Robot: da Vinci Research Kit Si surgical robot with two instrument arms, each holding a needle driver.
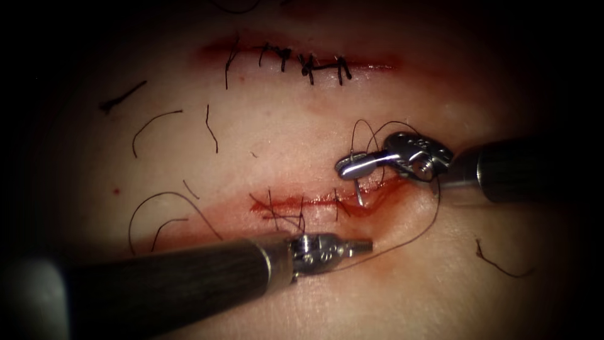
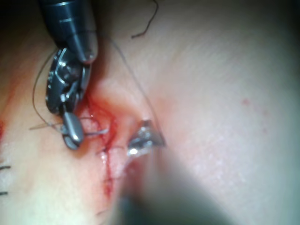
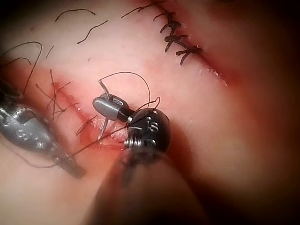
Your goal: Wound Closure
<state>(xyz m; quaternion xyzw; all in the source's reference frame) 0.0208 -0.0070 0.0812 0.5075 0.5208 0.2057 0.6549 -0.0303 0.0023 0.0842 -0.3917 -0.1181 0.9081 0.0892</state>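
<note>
My right tool [image 1: 352,165] has its jaws shut on the curved needle [image 1: 358,192], holding it around mid-curve. The needle points down, and its tip [image 3: 101,136] meets the tissue at the right end of the open cut [image 1: 302,203]. Black thread [image 1: 428,220] loops from the needle's tail above the jaws, sweeps round the right tool and runs down past my left tool [image 1: 363,246]. The left tool lies just below the cut with its jaws shut; I see nothing held between them. Several stitches [image 1: 280,214] cross the cut's left part.
A second cut [image 1: 302,63] farther back is closed with dark stitches. Cut thread ends [image 1: 154,123] lie scattered on the tissue left of the wound, and one more [image 1: 500,264] lies at the lower right. Red fluid [image 1: 377,192] pools around the needle's entry.
</note>
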